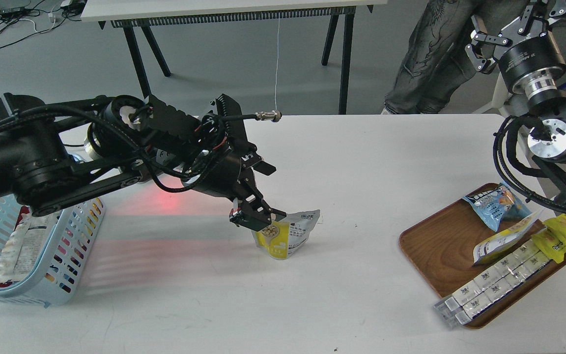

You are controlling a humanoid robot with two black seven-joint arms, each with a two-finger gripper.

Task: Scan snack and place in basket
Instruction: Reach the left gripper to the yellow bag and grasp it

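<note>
Left tool (258, 216) open beside snack (288, 236) on white table (352, 196); basket (42, 275) at left. Right tool (523, 24) raised, fingers spread.

Both arms were matte black. The left arm (27, 157) had thick rounded links, with loose black cables looped along its wrist, a few thin red wires among them, and a white marking on the housing behind the left gripper (256, 216). A ribbed black bracket sat on top of that wrist. The right arm (553, 137) carried a black cylinder with small white lettering, bright silver metal rings and a round silver cap, plus bundled black cables. The right gripper (519, 29) showed black angular linkage bars.
</note>
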